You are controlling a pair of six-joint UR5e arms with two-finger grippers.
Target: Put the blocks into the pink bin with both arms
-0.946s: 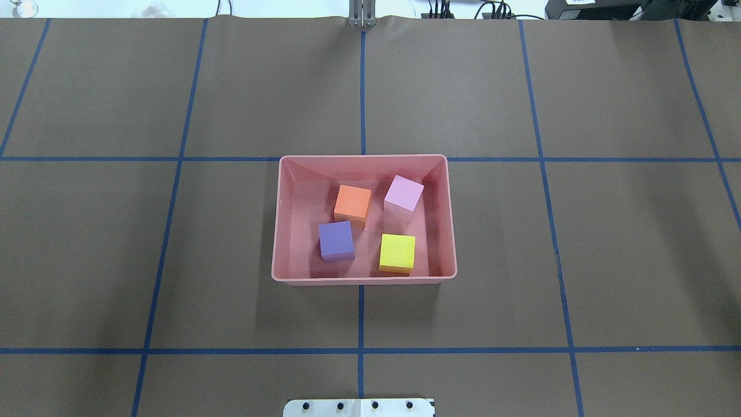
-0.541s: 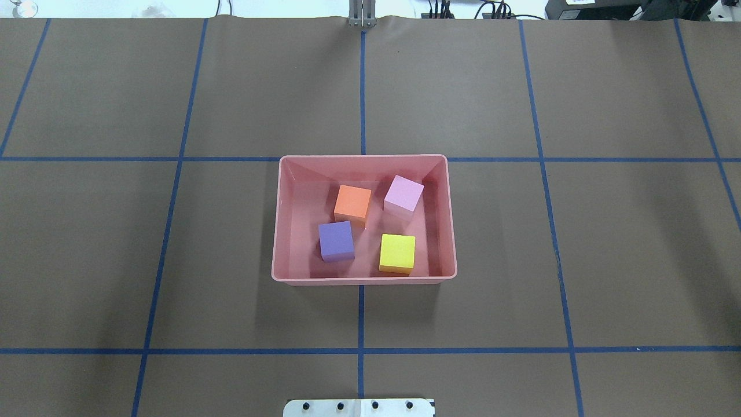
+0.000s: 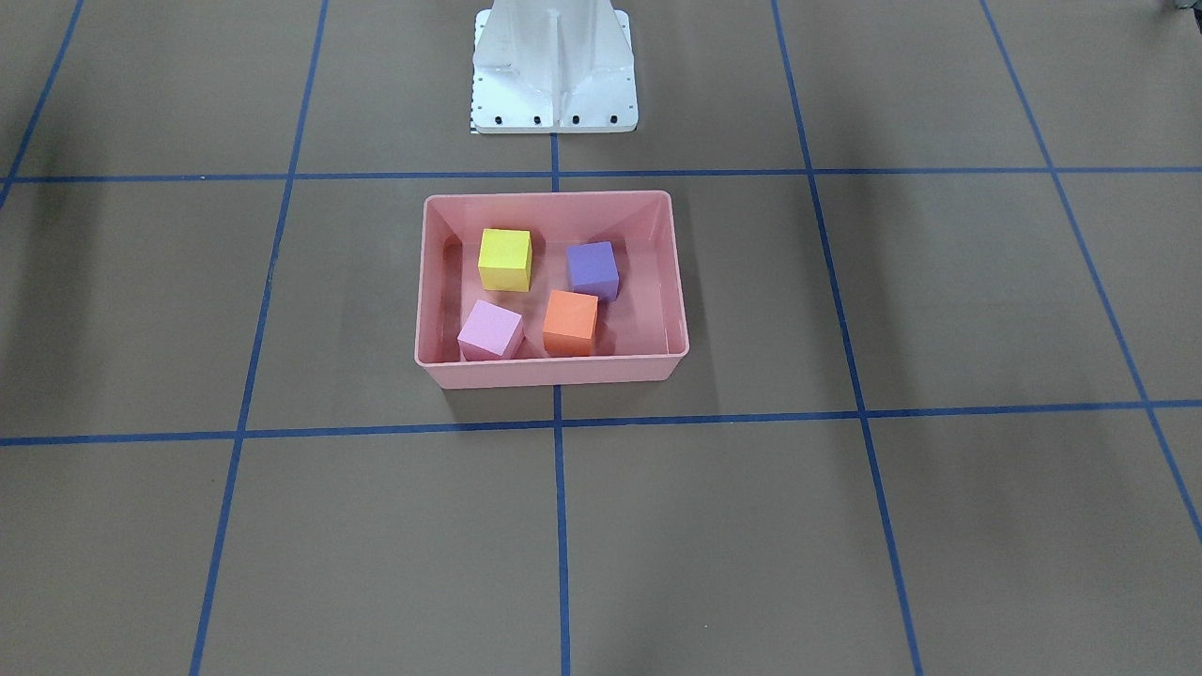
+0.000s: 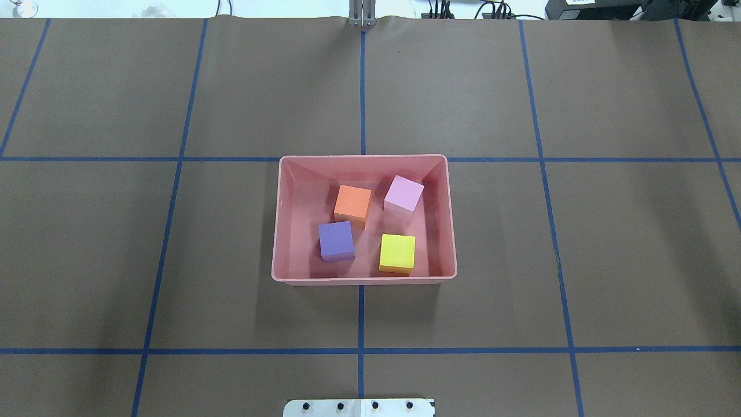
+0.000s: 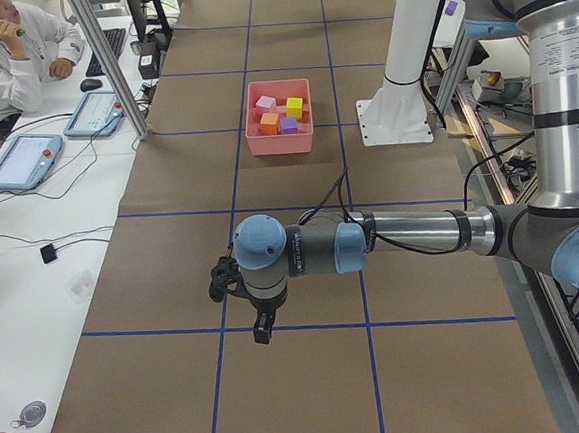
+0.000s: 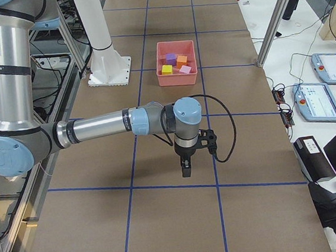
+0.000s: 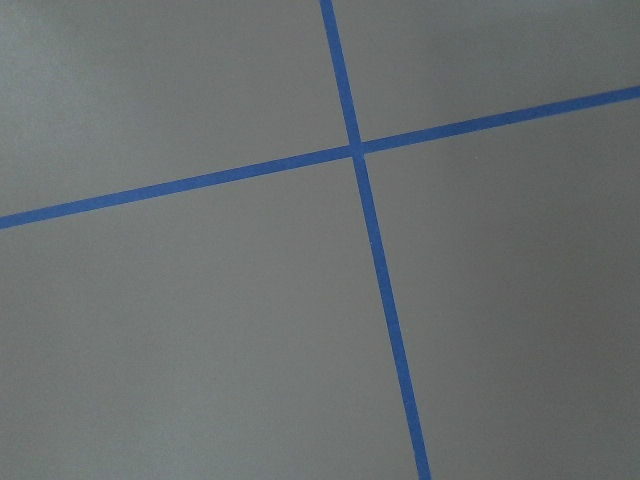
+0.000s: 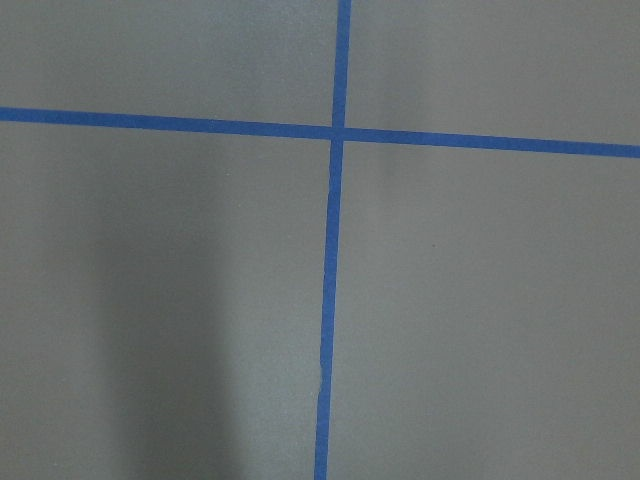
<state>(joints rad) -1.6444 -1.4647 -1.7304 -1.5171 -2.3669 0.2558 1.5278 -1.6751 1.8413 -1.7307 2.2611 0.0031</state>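
Observation:
The pink bin (image 4: 279, 231) (image 3: 554, 372) stands at the table's middle. In it lie the orange cube (image 4: 352, 202), the light pink cube (image 4: 403, 194), the purple cube (image 4: 336, 240) and the yellow cube (image 4: 397, 252). Neither arm shows in the overhead or front views. The left gripper (image 5: 263, 329) shows only in the exterior left view, hanging over bare table far from the bin. The right gripper (image 6: 186, 167) shows only in the exterior right view, likewise over bare table. I cannot tell whether either is open or shut. Both wrist views show only paper and blue tape lines.
The white base mount (image 3: 554, 70) stands behind the bin on the robot's side. Brown paper with blue tape lines (image 4: 362, 318) covers the table. An operator (image 5: 16, 57) sits at a side desk with tablets (image 5: 24, 162); more tablets (image 6: 329, 69) lie on the other side.

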